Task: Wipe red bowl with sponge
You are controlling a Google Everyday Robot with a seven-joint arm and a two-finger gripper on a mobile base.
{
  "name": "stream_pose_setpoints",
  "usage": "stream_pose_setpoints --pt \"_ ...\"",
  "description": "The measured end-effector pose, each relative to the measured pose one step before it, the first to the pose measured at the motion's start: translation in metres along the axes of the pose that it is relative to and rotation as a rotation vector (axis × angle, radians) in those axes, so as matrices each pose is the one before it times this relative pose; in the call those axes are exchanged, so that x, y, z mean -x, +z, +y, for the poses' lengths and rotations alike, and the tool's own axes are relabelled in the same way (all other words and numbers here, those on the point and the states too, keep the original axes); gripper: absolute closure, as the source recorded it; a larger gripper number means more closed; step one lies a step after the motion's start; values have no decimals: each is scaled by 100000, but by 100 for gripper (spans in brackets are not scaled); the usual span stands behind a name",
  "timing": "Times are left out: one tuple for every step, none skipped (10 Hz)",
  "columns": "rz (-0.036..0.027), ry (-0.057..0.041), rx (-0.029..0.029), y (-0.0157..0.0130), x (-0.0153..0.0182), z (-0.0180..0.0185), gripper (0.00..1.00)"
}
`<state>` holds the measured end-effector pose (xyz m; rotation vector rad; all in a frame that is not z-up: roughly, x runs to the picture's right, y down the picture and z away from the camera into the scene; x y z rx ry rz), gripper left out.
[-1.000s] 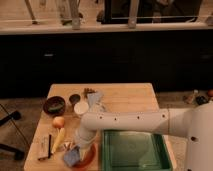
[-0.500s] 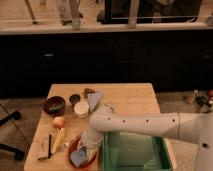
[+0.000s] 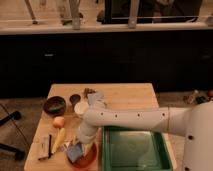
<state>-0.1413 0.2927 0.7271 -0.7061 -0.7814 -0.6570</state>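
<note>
Wood first: the pale butcher-block table (image 3: 130,95) fills the middle of the view, and everything in play sits on it. Across its right half reaches the robot's white arm (image 3: 135,119), running in from the right edge and bending down at the elbow toward the near-left corner, which is how it gets over the clutter without knocking anything. Under the forearm lies the green bin (image 3: 134,149), big and rectangular, parked at the near edge, just right of the action.

Now the target: the red bowl (image 3: 86,157), shallow, round, glossy orange-red, sits at the front-left of the table, touching or nearly touching the bin's left wall. Only its near and right rim show clearly, because the wrist hangs right above it. The gripper (image 3: 78,146) is down at the bowl, and it appears to be pinching the sponge (image 3: 75,151), a small pale blue-grey block resting against the bowl's left inner side. That low, angled pose reads to me as mid-wipe, sponge pressed onto the surface.

Smaller bits now: the dark brown bowl (image 3: 54,105) sits back-left, well clear; a small white cup (image 3: 80,108) stands near the elbow; an orange-coloured fruit (image 3: 59,121) and a yellow piece (image 3: 58,139) lie left of the red bowl, close enough that a wide sweep could nudge them.
</note>
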Motion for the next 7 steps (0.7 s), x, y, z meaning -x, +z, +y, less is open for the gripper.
stream_pose_setpoints --pt "-1503 -3111 1298 636 942 -288 100" --pt "-929 -1044 730 286 532 355 100" --pt "-676 -86 423 95 371 530 100" --pt "-581 727 334 -25 144 841 100" --pt "-292 1310 37 -187 -132 895 100" --pt "-131 1389 -212 -225 -239 723 100" --pt "103 381 28 -32 -122 143 100"
